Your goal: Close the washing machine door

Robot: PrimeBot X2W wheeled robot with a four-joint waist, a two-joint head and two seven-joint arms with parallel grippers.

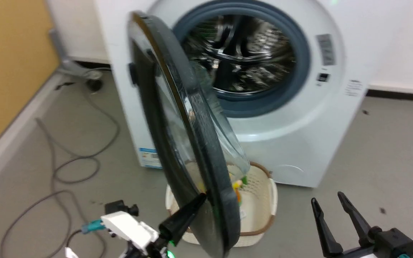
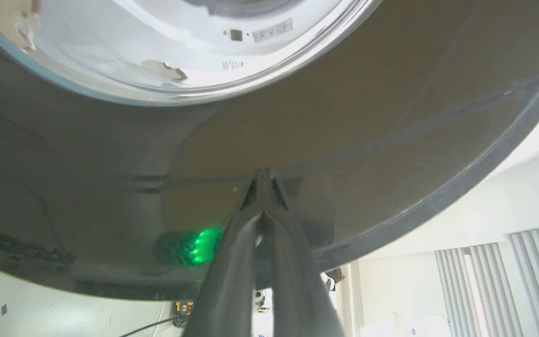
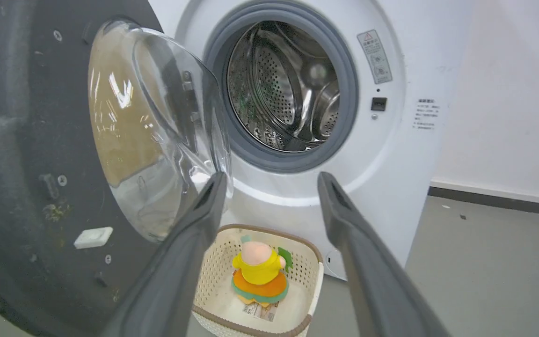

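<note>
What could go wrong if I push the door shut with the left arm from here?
1. The shut left gripper touches the glossy door only with its tips near the lower rim; it may slide off.
2. The basket sits under the door's lower edge; clearance is unclear, so the door might catch it.
3. The open right gripper faces the door's inner side and might be struck.

I count one washing machine, with one door hung on it. In front of the washing machine sits one basket, one soft toy inside.
</note>
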